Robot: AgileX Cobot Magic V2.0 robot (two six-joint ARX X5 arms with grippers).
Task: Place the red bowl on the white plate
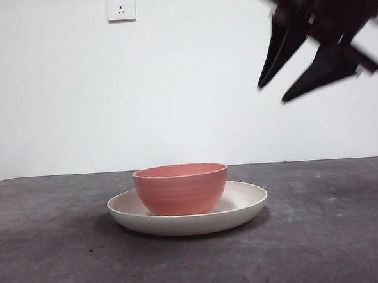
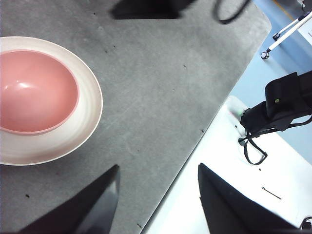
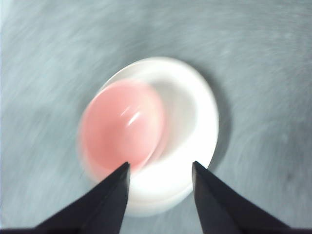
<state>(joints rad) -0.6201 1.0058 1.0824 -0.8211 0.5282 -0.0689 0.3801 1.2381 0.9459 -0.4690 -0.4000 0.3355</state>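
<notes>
Wall socket (image 1: 121,6) top left on the white wall, dark grey table (image 1: 48,253) below.

Red bowl (image 1: 181,188) mid-table: small, round, matte salmon-pink, faint horizontal ridges on the outer wall, upright, empty inside. It sits in the white plate (image 1: 247,205), offset toward the plate's left side in the front view, more bare plate showing on the right. Plate is wide, shallow, off-white, raised rim, unmarked, flat on the table.

Upper right of front view: a gripper (image 1: 288,78) in the air, jaws spread, nothing between them, well above and off to the side of bowl and plate. Right wrist view is motion-blurred but shows the right gripper (image 3: 161,168) with jaws apart and empty, looking down on bowl and plate, so that matches.

Left gripper (image 2: 158,170) jaws also spread, empty, over the table edge, bowl and plate off to one side. A black strapped device (image 2: 280,105) sits on a white surface beyond the table edge.
</notes>
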